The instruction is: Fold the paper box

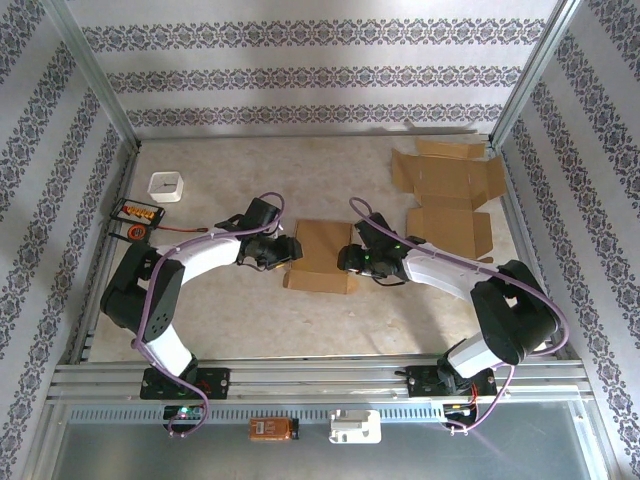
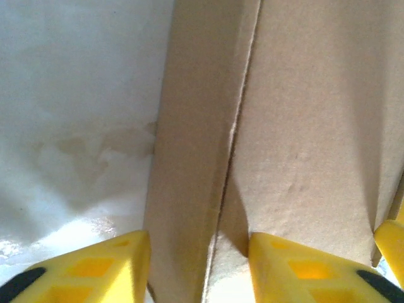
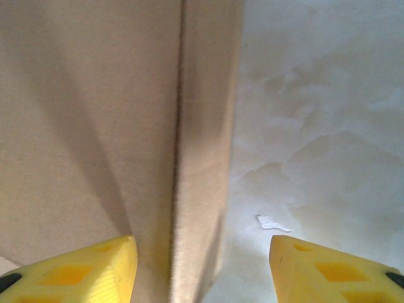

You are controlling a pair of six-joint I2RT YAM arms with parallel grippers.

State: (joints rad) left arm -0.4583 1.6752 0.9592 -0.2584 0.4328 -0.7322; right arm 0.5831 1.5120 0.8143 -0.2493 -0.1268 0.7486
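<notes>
Sitting at the middle of the top view, the paper box (image 1: 322, 255) lies partly formed on the table (image 1: 230, 170), with an arm at each of its sides. The left gripper (image 1: 287, 250) straddles the box's left wall: in its wrist view one yellow finger (image 2: 95, 271) is against the cardboard and the other stands off it, so the pincer is released, not clenched. The right gripper (image 1: 347, 260) brackets the opposite wall with gaps on both sides, also released. Placed like this, the two likely mean to pinch both walls together and keep the box from sliding. A flat cardboard blank (image 1: 445, 195) lies at upper right, and a small white container (image 1: 165, 186) at upper left.
</notes>
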